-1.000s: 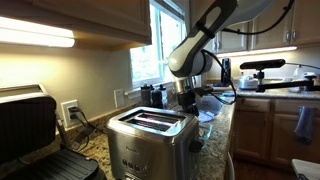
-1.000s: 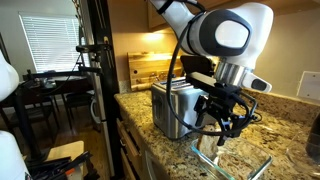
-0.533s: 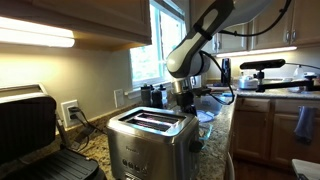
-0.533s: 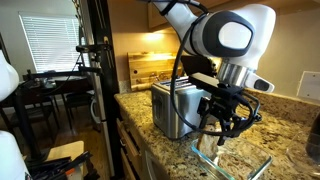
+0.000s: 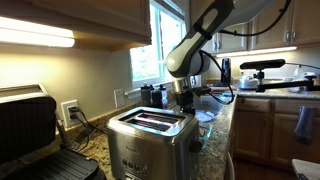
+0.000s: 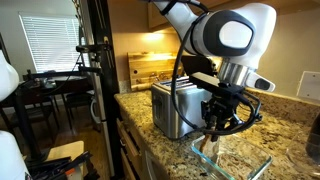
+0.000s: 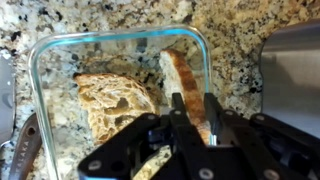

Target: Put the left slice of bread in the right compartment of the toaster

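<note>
In the wrist view a clear glass container [image 7: 60, 45] on the granite counter holds two slices of bread. One slice [image 7: 115, 100] lies flat on the left. The other slice of bread [image 7: 182, 72] stands on edge, and my gripper [image 7: 193, 102] is closing on it, one finger on each side. The steel toaster [image 7: 295, 60] shows at the right edge of that view. In both exterior views the gripper [image 5: 187, 100] [image 6: 215, 133] hangs low beside the toaster [image 5: 150, 135] [image 6: 175, 105], over the container [image 6: 235, 160]. The toaster's two slots show dark.
A black-and-steel contact grill [image 5: 30, 130] stands open beside the toaster. A wooden board [image 6: 145, 70] leans against the wall behind it. Small black items [image 5: 152, 95] sit by the window. The counter edge [image 6: 140, 135] drops off in front of the toaster.
The jaws are closing from wide open onto the upright slice. The arm has barely moved.
</note>
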You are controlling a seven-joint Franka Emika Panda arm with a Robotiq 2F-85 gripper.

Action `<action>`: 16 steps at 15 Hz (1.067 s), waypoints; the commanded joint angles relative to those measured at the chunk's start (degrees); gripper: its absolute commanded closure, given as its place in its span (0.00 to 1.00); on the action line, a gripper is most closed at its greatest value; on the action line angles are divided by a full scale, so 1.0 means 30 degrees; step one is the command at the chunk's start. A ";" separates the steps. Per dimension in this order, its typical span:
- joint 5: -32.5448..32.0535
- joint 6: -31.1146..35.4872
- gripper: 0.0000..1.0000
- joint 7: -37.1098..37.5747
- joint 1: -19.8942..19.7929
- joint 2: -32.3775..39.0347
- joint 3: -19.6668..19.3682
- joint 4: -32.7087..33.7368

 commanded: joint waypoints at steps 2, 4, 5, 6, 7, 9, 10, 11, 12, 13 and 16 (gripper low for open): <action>0.0357 0.0187 0.96 -0.0401 -0.0332 -0.0050 0.0155 0.0023; 0.0357 0.0332 0.93 -0.0421 -0.0328 -0.0427 0.0166 -0.0220; 0.0281 0.0411 0.93 -0.0344 -0.0290 -0.0616 0.0160 -0.0338; 0.0223 0.0523 0.93 -0.0338 -0.0257 -0.0858 0.0164 -0.0483; 0.0242 0.0532 0.93 -0.0366 -0.0244 -0.1108 0.0180 -0.0596; 0.0242 0.0505 0.93 -0.0327 -0.0199 -0.1632 0.0188 -0.0825; 0.0224 0.0553 0.93 -0.0284 -0.0155 -0.1953 0.0198 -0.0984; 0.0264 0.0539 0.93 -0.0302 -0.0118 -0.2314 0.0228 -0.1121; 0.0307 0.0522 0.93 -0.0312 -0.0077 -0.2679 0.0262 -0.1258; 0.0323 0.0497 0.93 -0.0323 -0.0018 -0.3110 0.0298 -0.1418; 0.0247 0.0498 0.93 -0.0238 0.0190 -0.4306 0.0373 -0.1921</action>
